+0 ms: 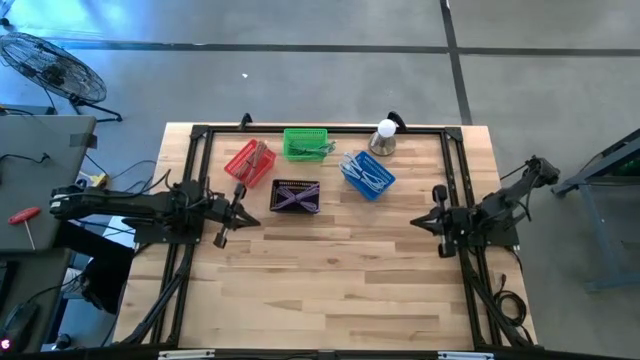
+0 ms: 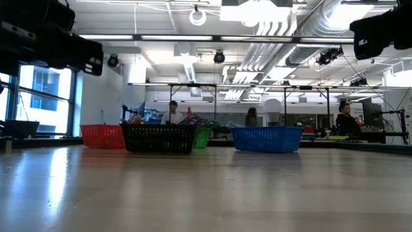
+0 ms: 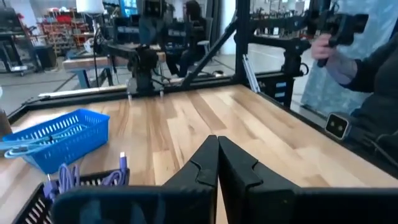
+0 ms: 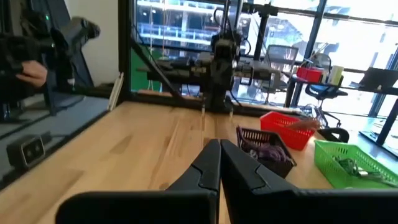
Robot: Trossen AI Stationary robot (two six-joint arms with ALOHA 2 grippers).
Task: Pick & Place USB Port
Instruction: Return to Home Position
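Four small baskets sit in a row at the table's far side: a red one point(image 1: 248, 161), a green one point(image 1: 305, 144), a blue one point(image 1: 367, 174) and a black one point(image 1: 295, 196) holding purple cables. My left gripper point(image 1: 240, 205) hovers at the table's left, just left of the black basket, shut and empty; in the left wrist view its fingers point(image 3: 217, 163) are closed together. My right gripper point(image 1: 428, 222) waits at the table's right, also shut point(image 4: 219, 163) and empty.
A white-topped round object point(image 1: 385, 135) stands at the far edge behind the blue basket. A black frame point(image 1: 320, 128) borders the table's far and side edges. Bare wood point(image 1: 330, 280) fills the near half. A person's hand point(image 3: 339, 59) shows beyond the table.
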